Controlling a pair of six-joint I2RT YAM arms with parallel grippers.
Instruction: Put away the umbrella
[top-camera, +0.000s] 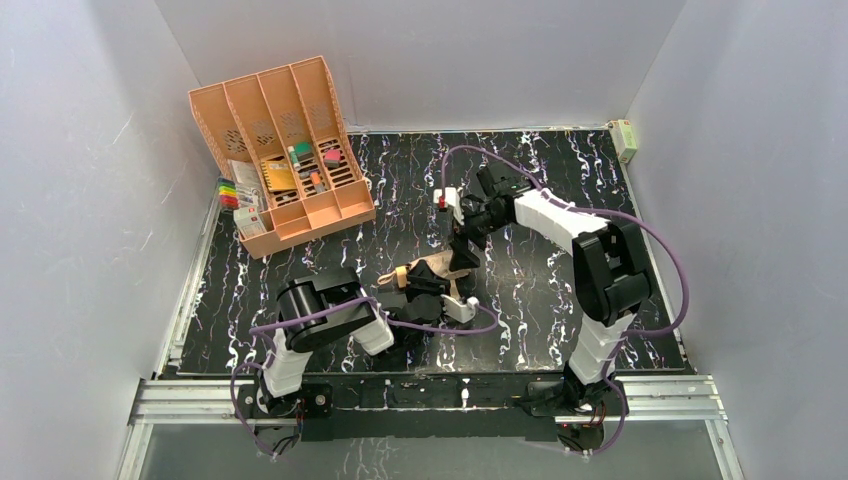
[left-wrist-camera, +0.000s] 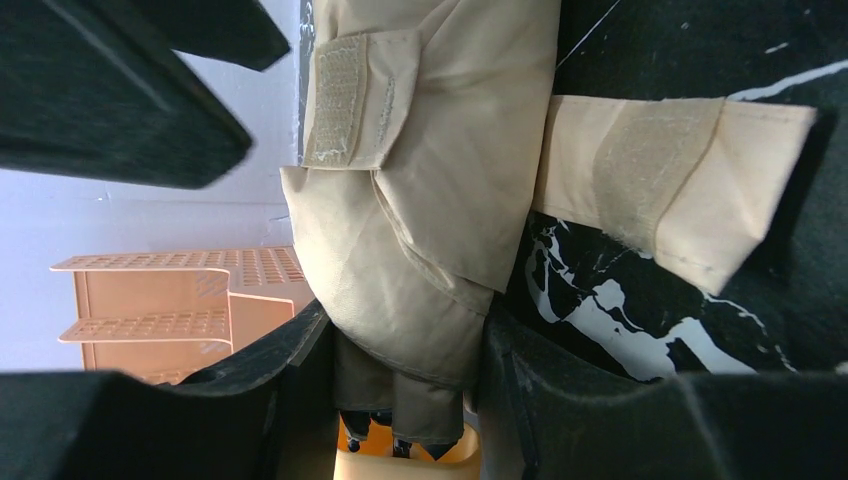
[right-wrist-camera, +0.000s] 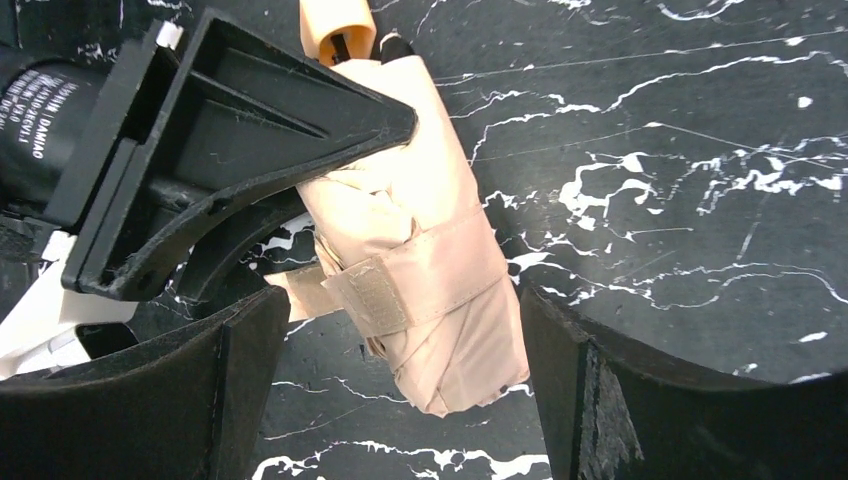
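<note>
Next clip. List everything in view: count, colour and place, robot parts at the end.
umbrella: one, pale peach-beige, folded, lying mid-table between the arms
organizer: one, orange-peach slotted plastic, far left of the table
small items: several, mixed colours, in the organizer's slots
multicoloured pack: one, just left of the organizer
white box: one, at the organizer's near left corner
small box: one, pale green, far right corner
table: one, black with white veining
left gripper: one, black, shut on the umbrella
right gripper: one, black, open, fingers either side of the umbrella, not touching it
</note>
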